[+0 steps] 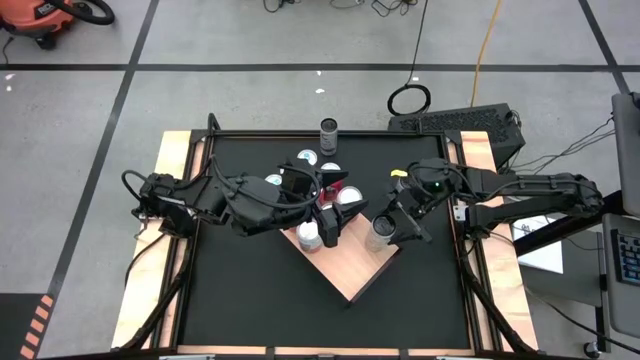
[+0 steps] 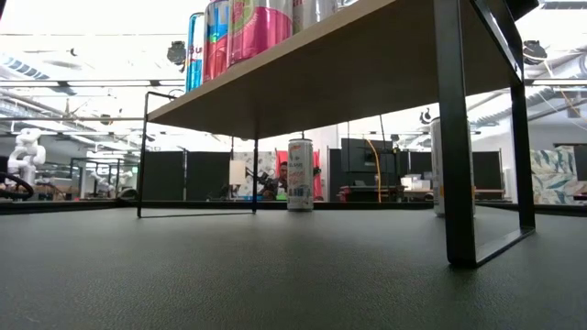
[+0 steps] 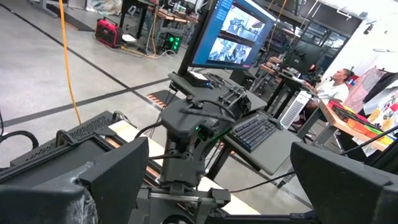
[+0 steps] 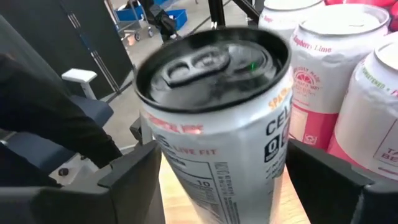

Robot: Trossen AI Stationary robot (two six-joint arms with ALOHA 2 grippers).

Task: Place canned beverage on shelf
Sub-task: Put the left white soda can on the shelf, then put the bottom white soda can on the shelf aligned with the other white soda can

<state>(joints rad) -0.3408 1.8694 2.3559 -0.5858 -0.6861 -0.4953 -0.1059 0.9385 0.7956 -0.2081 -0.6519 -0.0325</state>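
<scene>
Overhead light: you get even, soft light on the black desk (image 1: 250, 290), with only faint shadows under the arms
Backlight: your low view looks into a blown-out bright ceiling, so the shelf (image 2: 348, 69) underside and legs go dark
Blur: the silver can (image 4: 217, 124) is smeared in your right wrist view
Focus: your left wrist view keeps the near fingers (image 3: 112, 180) soft

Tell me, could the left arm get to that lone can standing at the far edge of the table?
Probably yes. The lone can stands apart on the black table, nothing around it, and the left gripper hangs open and empty over the shelf, though it would have to pass the cans standing there.
</scene>
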